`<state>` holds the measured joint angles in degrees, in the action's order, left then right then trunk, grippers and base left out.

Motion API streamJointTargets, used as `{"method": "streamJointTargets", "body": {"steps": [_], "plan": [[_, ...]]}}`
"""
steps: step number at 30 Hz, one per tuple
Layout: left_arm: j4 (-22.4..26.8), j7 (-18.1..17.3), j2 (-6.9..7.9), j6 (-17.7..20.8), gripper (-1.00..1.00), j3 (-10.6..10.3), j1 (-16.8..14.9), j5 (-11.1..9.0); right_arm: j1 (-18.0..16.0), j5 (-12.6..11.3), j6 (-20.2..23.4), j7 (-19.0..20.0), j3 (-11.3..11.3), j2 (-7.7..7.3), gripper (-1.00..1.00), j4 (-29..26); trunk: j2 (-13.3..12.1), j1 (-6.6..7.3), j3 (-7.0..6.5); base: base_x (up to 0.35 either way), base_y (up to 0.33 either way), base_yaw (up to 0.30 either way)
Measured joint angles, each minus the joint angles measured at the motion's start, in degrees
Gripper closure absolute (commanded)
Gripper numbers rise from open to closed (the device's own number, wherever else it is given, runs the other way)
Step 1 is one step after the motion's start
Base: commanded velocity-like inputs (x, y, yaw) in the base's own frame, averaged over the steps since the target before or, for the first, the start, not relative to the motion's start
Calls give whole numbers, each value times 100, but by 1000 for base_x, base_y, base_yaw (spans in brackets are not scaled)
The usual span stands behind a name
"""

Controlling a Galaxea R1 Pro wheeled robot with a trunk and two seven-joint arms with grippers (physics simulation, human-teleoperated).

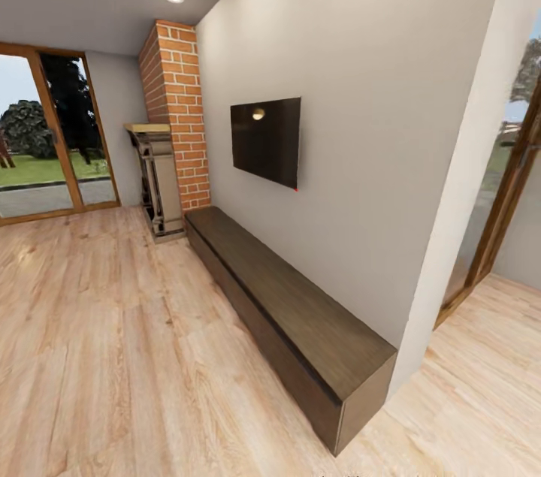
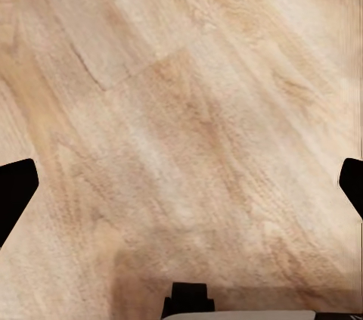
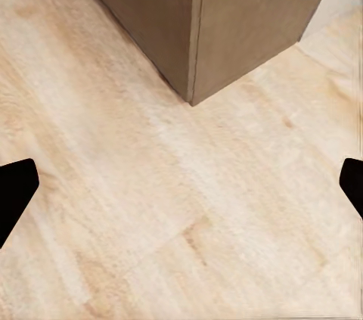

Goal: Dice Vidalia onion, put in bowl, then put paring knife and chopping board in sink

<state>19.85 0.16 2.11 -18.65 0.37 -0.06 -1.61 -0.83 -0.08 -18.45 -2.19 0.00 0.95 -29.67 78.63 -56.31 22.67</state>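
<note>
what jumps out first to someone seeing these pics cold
A dark TV hangs on the grey wall, above a long, low, dark wood cabinet that runs along the wall's foot. At the far end of the wall stands a red brick chimney with a fireplace at its base, and pale wood floor covers the room. Both wrist views look down at that floor, the right one also catching the cabinet's corner.

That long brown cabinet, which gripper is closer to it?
Right. The right gripper hangs near the cabinet corner; the left gripper has bare wooden floor beneath.
</note>
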Motion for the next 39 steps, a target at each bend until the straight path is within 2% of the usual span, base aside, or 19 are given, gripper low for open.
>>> {"method": "streamJointTargets", "body": {"steps": [28, 39], "plan": [[-9, 0, 8, -2, -100, 1, 0, 1, 0, 0, 0, -1, 0, 4, -100, 0, 0, 0, -82, 0, 0, -268], [-9, 0, 0, -2, -100, 5, 1, 1, 0, 0, 0, -2, 0, 4, -100, 0, -440, 241, -311, 0, 0, -268]]}}
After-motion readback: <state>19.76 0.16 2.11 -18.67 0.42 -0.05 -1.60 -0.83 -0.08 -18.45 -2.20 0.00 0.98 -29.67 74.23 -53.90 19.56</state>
